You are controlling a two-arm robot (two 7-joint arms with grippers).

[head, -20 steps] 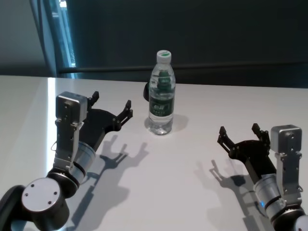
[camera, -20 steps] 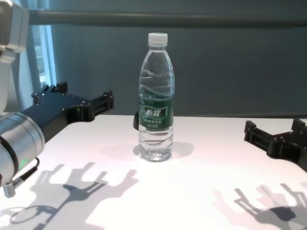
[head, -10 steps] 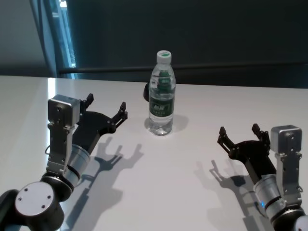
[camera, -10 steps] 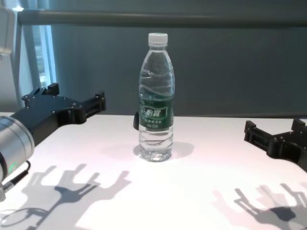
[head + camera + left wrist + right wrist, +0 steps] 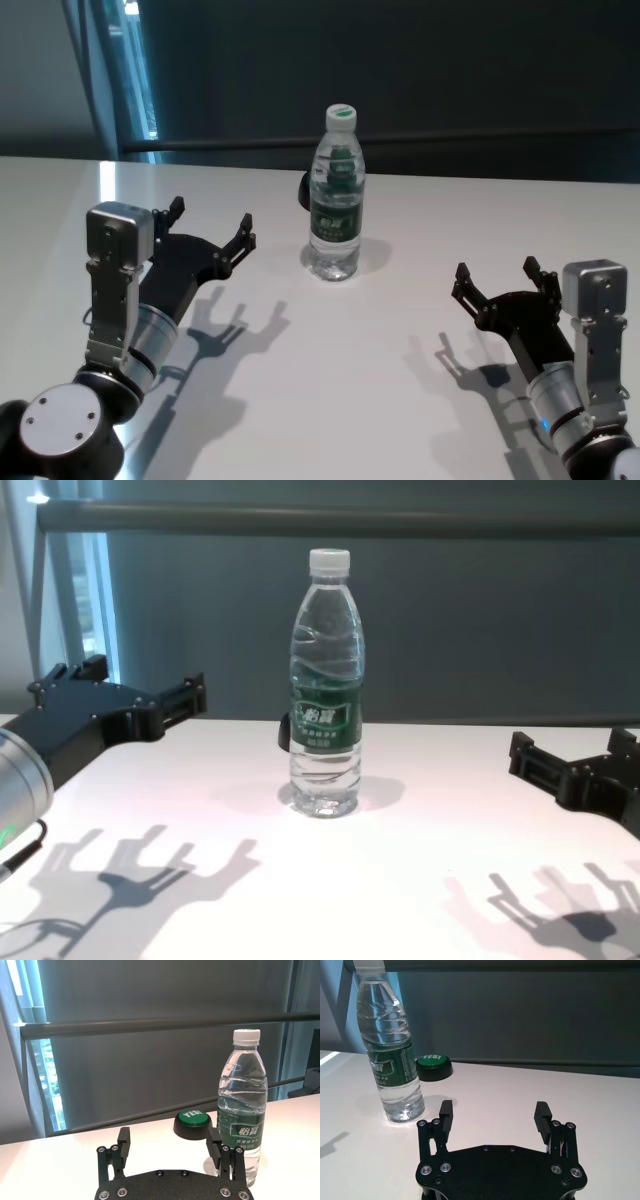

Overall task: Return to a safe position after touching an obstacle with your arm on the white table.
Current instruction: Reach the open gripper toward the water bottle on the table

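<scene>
The obstacle, a clear water bottle (image 5: 335, 200) with a white cap and green label, stands upright on the white table (image 5: 350, 380). My left gripper (image 5: 212, 215) hovers open to the bottle's left, a clear gap apart from it, holding nothing. From the chest the bottle (image 5: 325, 700) stands mid-table with the left gripper (image 5: 143, 678) well off to its side. In the left wrist view the bottle (image 5: 241, 1110) rises just beyond one finger of the left gripper (image 5: 169, 1137). My right gripper (image 5: 496, 270) rests open and empty at the near right, far from the bottle (image 5: 390, 1050).
A low green push button (image 5: 192, 1122) sits on the table right behind the bottle, also seen from the right wrist as the button (image 5: 434, 1065). A dark rail and glass wall run behind the table's far edge.
My left arm has drawn back to the left and toward my body, widening the gap between its open fingers and the bottle. The bottle and the right arm have not moved.
</scene>
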